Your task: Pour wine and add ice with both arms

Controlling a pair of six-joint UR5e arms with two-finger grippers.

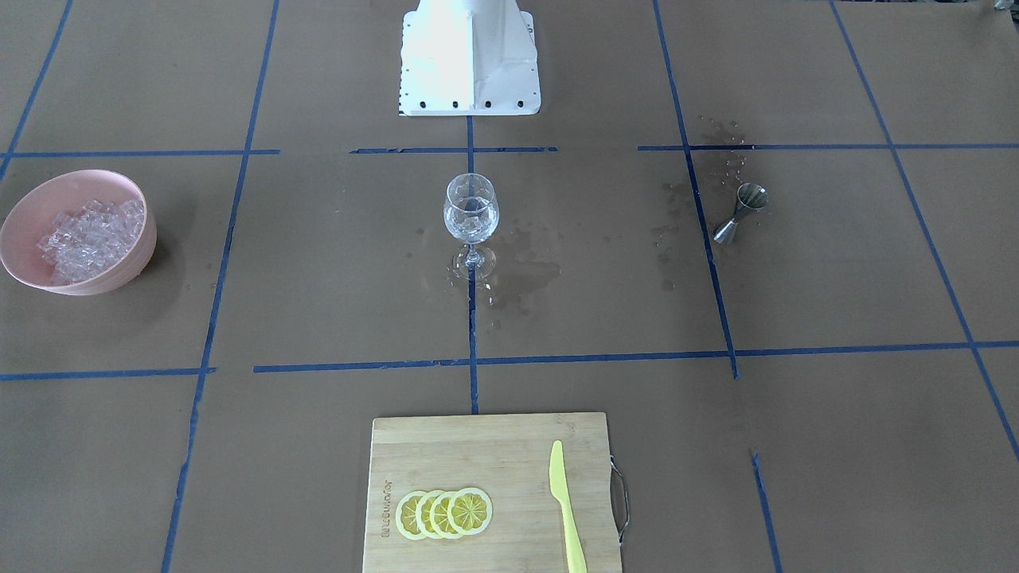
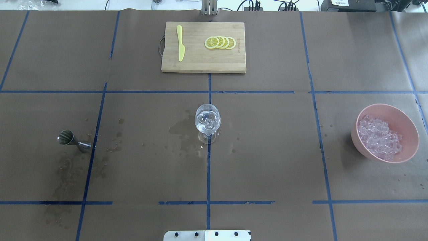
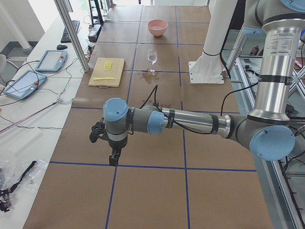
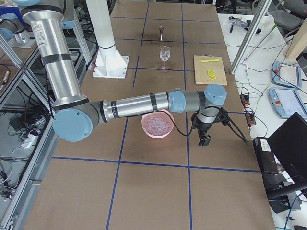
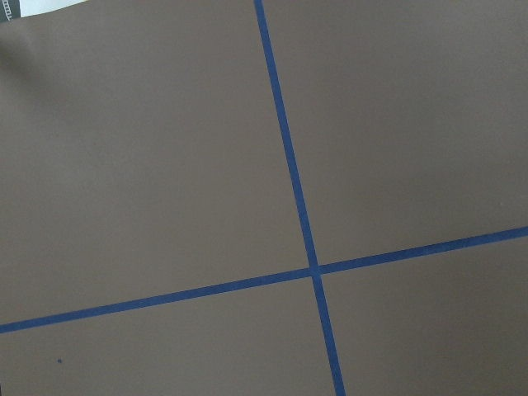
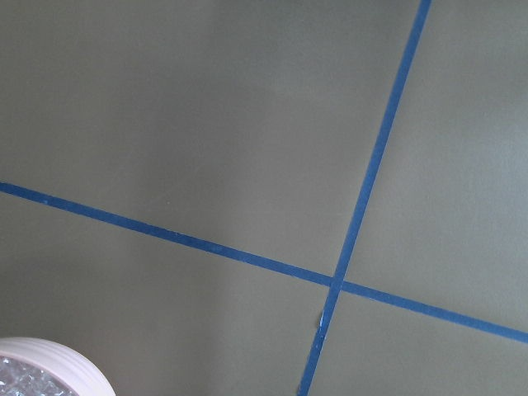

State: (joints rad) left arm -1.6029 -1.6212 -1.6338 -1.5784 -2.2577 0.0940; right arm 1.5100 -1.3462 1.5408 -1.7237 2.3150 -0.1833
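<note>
A clear stemmed glass (image 1: 471,213) stands at the table's centre and holds a few clear ice cubes; it also shows in the overhead view (image 2: 207,121). I cannot tell whether there is wine in it. A heap of ice (image 2: 378,137) fills a pink bowl (image 2: 407,124) on the robot's right. A steel jigger (image 2: 74,140) stands on the robot's left. My left gripper (image 3: 114,160) hangs over bare table far from the jigger. My right gripper (image 4: 205,140) hangs beside the bowl (image 4: 157,136). Both show only in side views, so I cannot tell whether they are open or shut.
A bamboo cutting board (image 2: 200,63) at the far side carries lemon slices (image 2: 220,42) and a yellow knife (image 2: 180,47). Wet patches (image 2: 182,130) lie around the glass and the jigger. The white robot base (image 1: 470,72) is at the near side.
</note>
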